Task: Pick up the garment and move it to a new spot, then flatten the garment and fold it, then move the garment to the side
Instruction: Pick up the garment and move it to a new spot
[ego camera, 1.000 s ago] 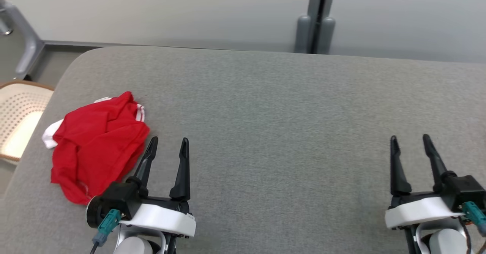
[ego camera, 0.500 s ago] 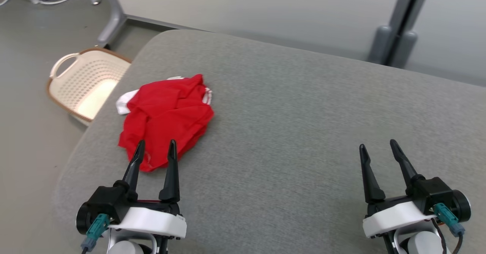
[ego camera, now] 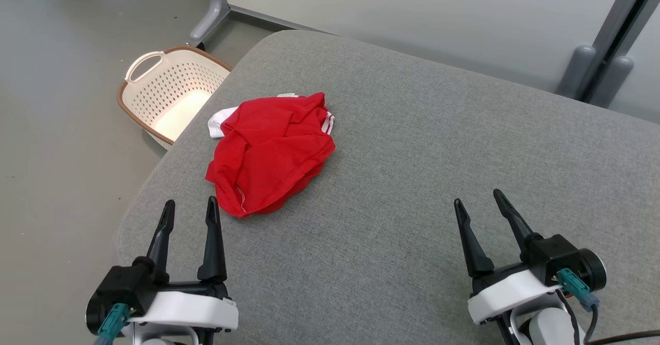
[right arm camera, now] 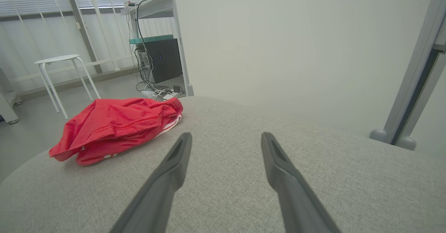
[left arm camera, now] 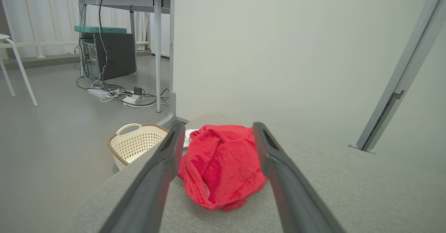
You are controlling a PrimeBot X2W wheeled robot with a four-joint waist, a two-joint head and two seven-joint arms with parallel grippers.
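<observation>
Head view: garment (ego camera: 270, 154) beside the basket (ego camera: 175, 82), nearest the left end effector (ego camera: 190, 202).
Bunched at the table (ego camera: 412, 154) edge, it lay just ahead of that gaping, empty end effector. Left wrist view framed it between the fingers (left arm camera: 167, 156), running lengthwise away. Right wrist view put the open right end effector (right arm camera: 226, 135) farther from the basket, over bare table.
</observation>
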